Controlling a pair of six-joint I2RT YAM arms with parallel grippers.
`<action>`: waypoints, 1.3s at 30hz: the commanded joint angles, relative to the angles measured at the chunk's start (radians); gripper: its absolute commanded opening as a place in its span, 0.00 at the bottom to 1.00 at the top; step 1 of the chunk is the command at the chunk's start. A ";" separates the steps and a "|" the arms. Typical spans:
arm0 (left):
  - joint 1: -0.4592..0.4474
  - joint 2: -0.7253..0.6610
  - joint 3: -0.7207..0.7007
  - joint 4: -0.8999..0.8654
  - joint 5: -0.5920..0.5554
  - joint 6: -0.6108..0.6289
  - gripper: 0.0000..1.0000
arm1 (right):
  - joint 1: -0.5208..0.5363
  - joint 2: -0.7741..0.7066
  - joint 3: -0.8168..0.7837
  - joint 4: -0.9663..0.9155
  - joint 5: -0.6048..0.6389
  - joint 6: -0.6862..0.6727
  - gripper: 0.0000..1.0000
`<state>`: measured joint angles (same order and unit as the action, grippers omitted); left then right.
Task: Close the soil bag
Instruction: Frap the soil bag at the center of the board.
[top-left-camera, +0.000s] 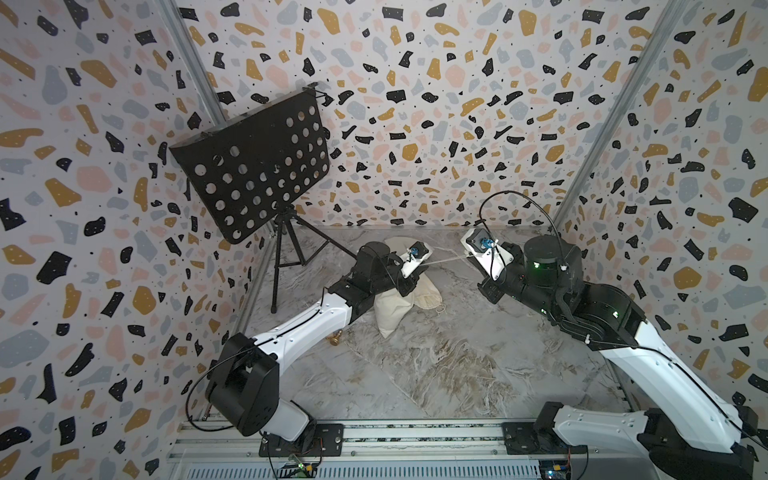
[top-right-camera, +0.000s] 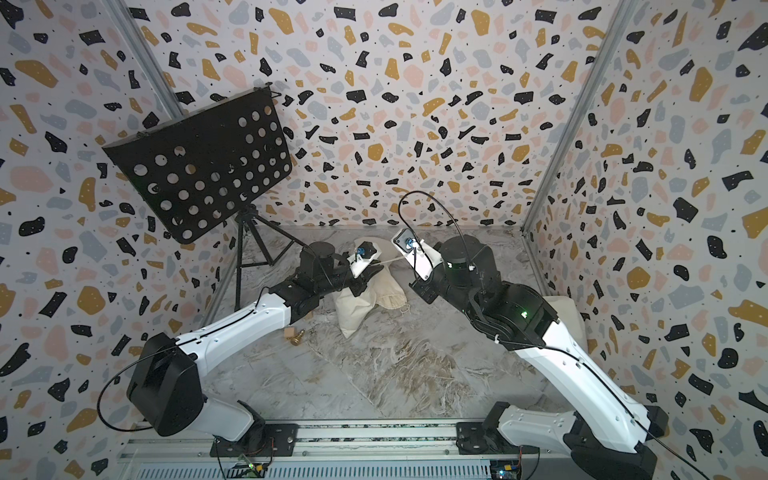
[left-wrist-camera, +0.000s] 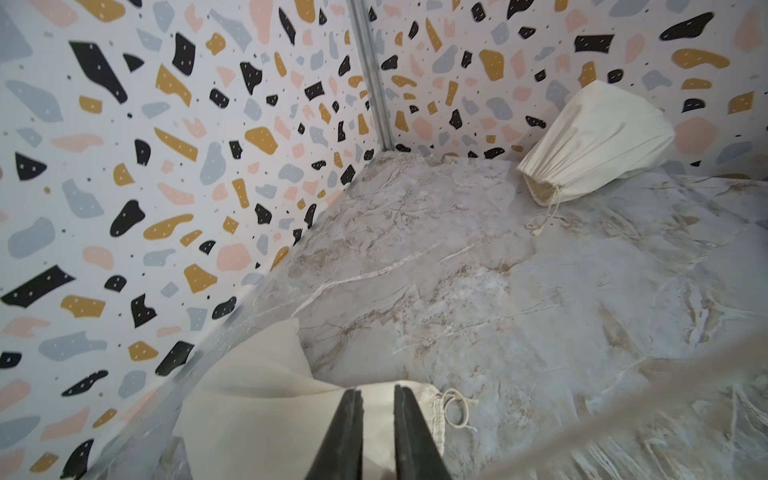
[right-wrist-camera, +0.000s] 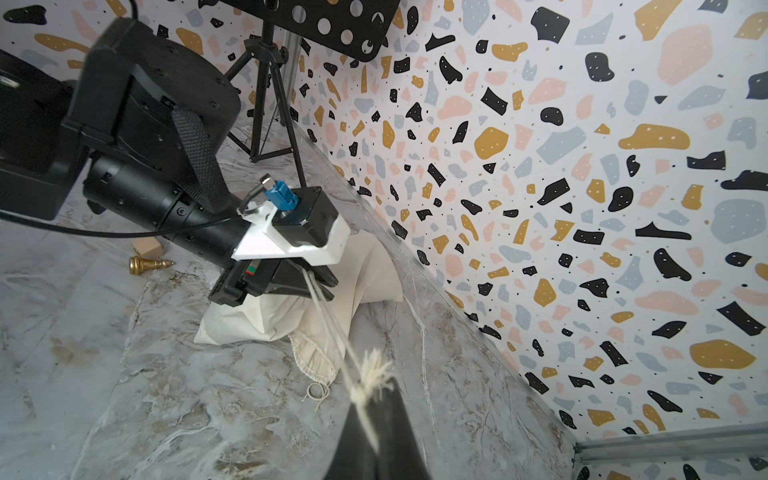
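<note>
The bag (top-left-camera: 390, 318) lies near the tabletop's back edge, left of its middle. The left tool (left-wrist-camera: 378, 391) is narrowed onto the bag's cloth by the mouth, and the right tool (right-wrist-camera: 372, 405) is pressed together on the cord (top-left-camera: 446, 259), which runs taut between them. To cinch well, I judge the right tool should draw slowly along the cord's own line toward the right edge while the left tool pins the cloth so the bag does not slide after it. The pinch sits right at the cord's frayed end, so a jerk may pull it free.
</note>
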<state>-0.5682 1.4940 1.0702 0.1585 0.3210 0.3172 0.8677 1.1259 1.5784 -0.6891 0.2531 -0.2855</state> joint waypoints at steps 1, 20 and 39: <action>0.084 0.069 -0.090 -0.149 -0.165 -0.058 0.21 | -0.003 -0.149 0.063 0.152 0.090 -0.011 0.00; 0.226 -0.083 -0.069 -0.292 -0.536 -0.196 0.00 | -0.008 -0.133 0.013 0.192 0.214 -0.047 0.00; 0.062 -0.246 -0.188 -0.276 -0.459 -0.195 0.00 | -0.102 -0.095 -0.979 0.845 -0.146 0.286 0.25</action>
<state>-0.4892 1.2499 0.8738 -0.1154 -0.1226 0.1020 0.7727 1.0462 0.5995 -0.0471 0.1818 -0.0349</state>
